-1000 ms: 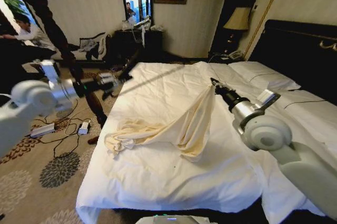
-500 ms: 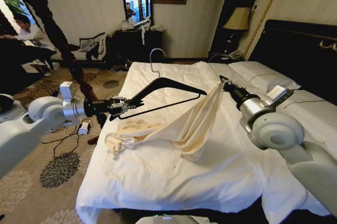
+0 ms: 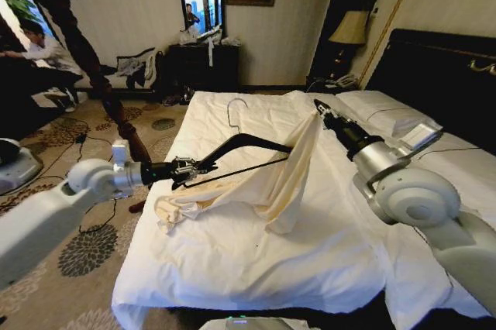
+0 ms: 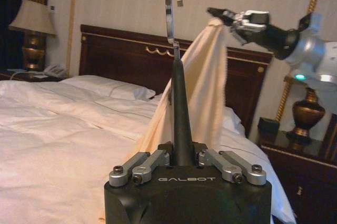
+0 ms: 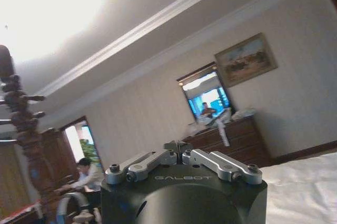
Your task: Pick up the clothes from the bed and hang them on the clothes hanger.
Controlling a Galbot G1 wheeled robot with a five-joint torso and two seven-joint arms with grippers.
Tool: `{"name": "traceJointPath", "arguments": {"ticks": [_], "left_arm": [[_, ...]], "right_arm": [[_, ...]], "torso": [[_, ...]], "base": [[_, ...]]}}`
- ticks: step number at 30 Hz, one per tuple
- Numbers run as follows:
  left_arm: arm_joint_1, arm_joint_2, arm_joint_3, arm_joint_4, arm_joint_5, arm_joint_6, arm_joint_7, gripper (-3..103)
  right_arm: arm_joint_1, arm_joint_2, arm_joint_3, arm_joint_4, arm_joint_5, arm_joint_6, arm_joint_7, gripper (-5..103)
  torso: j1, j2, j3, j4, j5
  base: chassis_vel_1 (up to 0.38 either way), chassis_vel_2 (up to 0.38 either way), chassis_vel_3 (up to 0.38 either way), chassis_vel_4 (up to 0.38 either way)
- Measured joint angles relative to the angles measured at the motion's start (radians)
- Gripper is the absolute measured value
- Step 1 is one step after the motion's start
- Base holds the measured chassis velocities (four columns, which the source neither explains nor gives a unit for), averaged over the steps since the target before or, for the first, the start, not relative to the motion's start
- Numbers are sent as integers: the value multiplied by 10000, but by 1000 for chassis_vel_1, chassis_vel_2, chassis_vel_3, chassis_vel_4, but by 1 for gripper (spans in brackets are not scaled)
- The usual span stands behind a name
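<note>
The clothes (image 3: 291,167), a pale cream-yellow garment, hang from my right gripper (image 3: 318,107), which is shut on their top corner above the bed (image 3: 232,268). Their lower part trails to a bunch on the sheet (image 3: 177,207). My left gripper (image 3: 188,168) is shut on one end of the clothes hanger (image 3: 248,142), whose far dark arm reaches the hanging cloth. Its silver hook (image 3: 235,105) points up. In the left wrist view the clothes hanger (image 4: 178,103) stands end-on in the left gripper (image 4: 181,155), with the clothes (image 4: 208,82) and the right gripper (image 4: 221,14) behind it.
A tall black headboard (image 3: 434,74) and white pillows (image 3: 387,113) lie to the right. A dark wooden post (image 3: 116,105), cables and boxes on the patterned carpet (image 3: 85,245) sit left of the bed. A dresser (image 3: 201,63) stands at the far wall.
My left arm has swung the hanger rightward and lower, so that its far arm now meets the hanging cloth. My right gripper has shifted slightly up and left with the garment.
</note>
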Motion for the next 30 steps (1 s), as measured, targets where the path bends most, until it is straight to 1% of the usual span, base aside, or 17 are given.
{"name": "traceJointPath", "arguments": {"ticks": [2, 3, 4, 5, 7, 8, 12, 13, 15, 16, 17, 19, 20, 21, 23, 24, 30], "left_arm": [[31, -190, -1, 160, 80, -40, 3, 17], [80, -407, -11, 273, 148, -64, 5, 17], [80, -407, -11, 273, 148, -64, 5, 17], [174, -759, -22, 394, 317, -87, 13, 17], [323, -1243, -17, 541, 612, -107, 60, 17], [323, -1243, -17, 541, 612, -107, 60, 17], [558, -2556, 197, 1039, 1413, -227, 202, 17], [558, -2556, 197, 1039, 1413, -227, 202, 17], [543, -3438, 353, 1481, 1879, -353, 278, 17], [543, -3438, 353, 1481, 1879, -353, 278, 17], [477, -3927, 434, 1773, 2111, -435, 318, 17], [265, -4763, 513, 2234, 2471, -577, 411, 17], [265, -4763, 513, 2234, 2471, -577, 411, 17], [116, -5115, 572, 2460, 2619, -626, 440, 17], [-4, -5304, 622, 2579, 2688, -651, 427, 17], [-175, -5549, 736, 2720, 2741, -685, 307, 17], [-457, -5777, 963, 2965, 2829, -746, -112, 17]], "right_arm": [[26, -36, -81, 13, 65, 207, -233, 0], [53, -52, -146, 13, 97, 440, -528, 0], [53, -52, -146, 13, 97, 440, -528, 0], [97, -72, -228, -1, 142, 746, -955, 0], [141, -78, -322, -30, 247, 1030, -1348, 0], [141, -78, -322, -30, 247, 1030, -1348, 0], [149, -162, -490, -262, 381, 1559, -2071, 0], [149, -162, -490, -262, 381, 1559, -2071, 0], [151, -220, -567, -396, 476, 1766, -2289, 0], [151, -220, -567, -396, 476, 1766, -2289, 0], [153, -248, -600, -440, 493, 1842, -2393, 0], [118, -302, -645, -458, 496, 1934, -2554, 0], [118, -302, -645, -458, 496, 1934, -2554, 0], [70, -356, -679, -398, 488, 1968, -2661, 0], [44, -387, -709, -350, 470, 1990, -2762, 0], [25, -421, -782, -265, 403, 2013, -2993, 0], [-8, -332, -1133, -81, 145, 1980, -3509, 0]], "torso": [[0, 0, 0, 1, 1], [0, 0, 0, 2, 5], [0, 0, 0, 2, 5], [0, 0, 0, 2, 2], [0, 0, 0, 1, 0], [0, 0, 0, 1, 0], [0, 0, 0, 1, 1], [0, 0, 0, 1, 1], [0, 0, 1, 2, 6], [0, 0, 1, 2, 6], [0, 0, 1, -1, -5], [1, -1, 1, -1, 4], [1, -1, 1, -1, 4], [1, -1, 1, -3, 2], [0, -1, 1, -3, 6], [0, 0, 1, 0, 1], [0, -1, 1, 0, 3]], "base": [[0, 0, 0, 0], [0, 0, 0, 0], [0, 0, 0, 0], [0, 0, 0, 0], [0, 0, 0, 0], [0, 0, 0, 0], [0, 0, 0, 0], [0, 0, 0, 0], [0, 0, 0, 0], [0, 0, 0, 0], [0, 0, 0, 0], [0, 0, 0, 0], [0, 0, 0, 0], [0, 0, 0, 0], [0, 0, 0, 0], [0, 0, 0, 0], [0, 0, 0, 0]]}}
